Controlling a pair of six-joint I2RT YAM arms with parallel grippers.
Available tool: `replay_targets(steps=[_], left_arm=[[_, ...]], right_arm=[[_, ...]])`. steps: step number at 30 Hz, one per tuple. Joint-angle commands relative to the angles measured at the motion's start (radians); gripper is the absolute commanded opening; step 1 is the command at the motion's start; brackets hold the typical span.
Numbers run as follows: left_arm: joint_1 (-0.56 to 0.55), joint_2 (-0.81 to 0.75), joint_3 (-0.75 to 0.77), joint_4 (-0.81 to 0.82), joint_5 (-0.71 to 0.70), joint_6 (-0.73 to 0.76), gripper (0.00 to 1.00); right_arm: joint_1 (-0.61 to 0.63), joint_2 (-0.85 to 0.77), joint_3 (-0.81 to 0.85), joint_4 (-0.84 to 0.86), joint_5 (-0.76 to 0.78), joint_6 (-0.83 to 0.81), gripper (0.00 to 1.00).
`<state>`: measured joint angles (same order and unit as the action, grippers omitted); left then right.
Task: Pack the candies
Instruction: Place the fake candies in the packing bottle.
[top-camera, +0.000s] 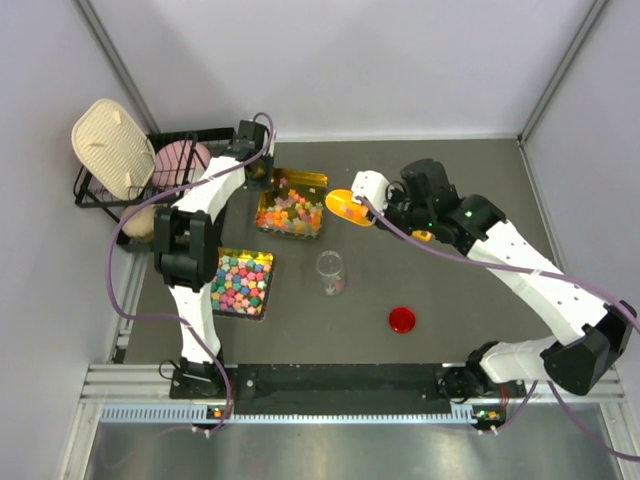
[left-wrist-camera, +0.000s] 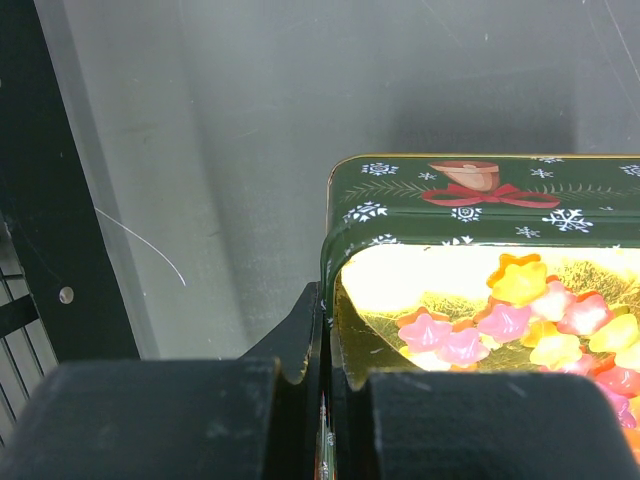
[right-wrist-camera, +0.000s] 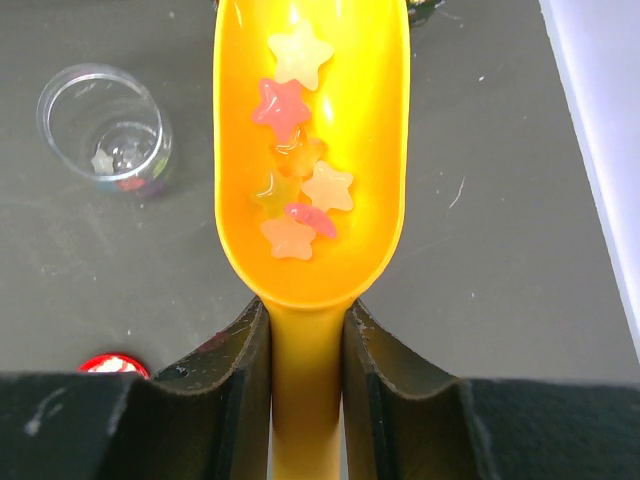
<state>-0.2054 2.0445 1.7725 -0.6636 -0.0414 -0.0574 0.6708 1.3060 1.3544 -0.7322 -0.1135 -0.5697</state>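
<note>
Left fingers (left-wrist-camera: 295, 350), left wrist view: pinched shut on the corner wall of the tin (left-wrist-camera: 470, 225); candies (left-wrist-camera: 520, 320) heaped inside.
Right fingers (right-wrist-camera: 235, 370), right wrist view: narrow, clamping the scoop (right-wrist-camera: 370, 120) by its handle, a few star pieces aboard; jar (right-wrist-camera: 105, 130) ahead-left, seemingly near-empty.
Top view: scoop just beside tin, jar apart.
Handling: keep scoop level, centre lip over jar mouth, tip slowly.

Scoop (right-wrist-camera: 372, 150): smooth, glossy orange plastic.
Candies (right-wrist-camera: 300, 55): translucent, glossy, gummy-looking.
Jar (right-wrist-camera: 46, 115): clear, shiny, see-through wall.
Tin (left-wrist-camera: 470, 208): metal; dark green printed outside, mirror-bright gold inside.
Table (right-wrist-camera: 500, 250): matt dark grey, faintly scratched.
Right claw (right-wrist-camera: 307, 330): matt black, scuffed.
Lid (top-camera: 402, 320): glossy red.
</note>
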Motion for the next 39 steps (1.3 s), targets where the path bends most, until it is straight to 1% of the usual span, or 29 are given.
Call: replay_targets(steps=[1, 4, 5, 9, 16, 17, 23, 39], left_arm=[[0.004, -0.046, 0.025, 0.056, 0.037, -0.022, 0.0], [0.004, -0.052, 0.019, 0.056, 0.037, -0.024, 0.0], [0.004, -0.052, 0.018, 0.056, 0.069, -0.025, 0.0], [0.004, -0.049, 0.016, 0.053, 0.077, -0.027, 0.0], [0.004, -0.056, -0.002, 0.059, 0.083, -0.027, 0.0], [0.004, -0.056, -0.004, 0.059, 0.084, -0.027, 0.0], [0.004, -0.056, -0.013, 0.064, 0.083, -0.027, 0.0], [0.004, -0.06, -0.027, 0.067, 0.09, -0.028, 0.0]], right_arm=[[-0.004, -0.068, -0.014, -0.033, 0.005, -0.035, 0.0], [0.012, -0.086, -0.037, -0.049, 0.014, -0.048, 0.0], [0.019, -0.09, -0.047, -0.053, 0.032, -0.053, 0.0], [0.082, -0.102, -0.064, -0.075, 0.07, -0.071, 0.0], [0.156, -0.082, -0.063, -0.102, 0.11, -0.096, 0.0], [0.162, -0.077, -0.061, -0.107, 0.142, -0.101, 0.0], [0.2, -0.039, -0.034, -0.156, 0.212, -0.14, 0.0], [0.279, 0.03, 0.008, -0.214, 0.348, -0.222, 0.0]])
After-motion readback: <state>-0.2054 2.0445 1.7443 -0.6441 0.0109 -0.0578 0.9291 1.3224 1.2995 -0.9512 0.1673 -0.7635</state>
